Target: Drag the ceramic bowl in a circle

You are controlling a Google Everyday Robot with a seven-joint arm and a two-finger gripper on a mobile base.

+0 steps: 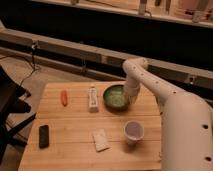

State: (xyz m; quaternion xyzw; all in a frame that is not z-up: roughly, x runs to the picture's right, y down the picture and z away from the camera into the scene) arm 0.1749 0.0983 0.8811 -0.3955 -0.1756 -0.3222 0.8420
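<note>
The ceramic bowl [115,97], dark green outside and lighter speckled green inside, sits on the wooden table [75,125] toward its back right. My gripper [129,98] reaches down from the white arm [150,85] to the bowl's right rim. A translucent white plastic cup [134,131] stands upright in front of the bowl, near the table's right edge.
An orange-red object [64,97] lies at the back left. A white tube-like item [92,98] lies just left of the bowl. A black phone-like device [44,135] lies at the front left, and a white packet [100,139] at the front centre. A dark chair [10,107] stands left of the table.
</note>
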